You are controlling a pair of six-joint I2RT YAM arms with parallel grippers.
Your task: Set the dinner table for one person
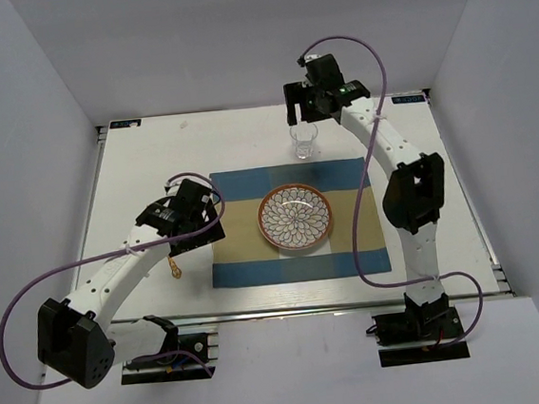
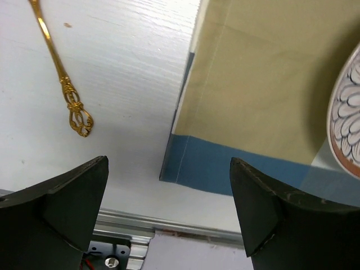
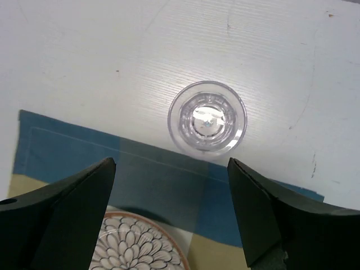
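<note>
The white dinner table (image 1: pixel 151 166) carries a blue-and-tan striped placemat (image 1: pixel 350 242) with a flower-patterned plate (image 1: pixel 294 217) at its centre. A clear glass (image 1: pixel 304 141) stands upright on the table just beyond the mat's far edge. My right gripper (image 1: pixel 301 113) hovers above it, open and empty; in the right wrist view the glass (image 3: pixel 207 121) lies ahead of the open gripper (image 3: pixel 171 214). My left gripper (image 1: pixel 200 223) is open and empty over the mat's left edge. A gold utensil (image 1: pixel 175 266) lies on the table left of the mat, its ornate handle in the left wrist view (image 2: pixel 62 79).
The metal rail (image 2: pixel 169 225) of the table's near edge shows below the open left gripper (image 2: pixel 169 208), close to the mat's near left corner (image 2: pixel 174 174). White walls enclose the table on three sides. The plate's rim (image 2: pixel 346 124) is at the right.
</note>
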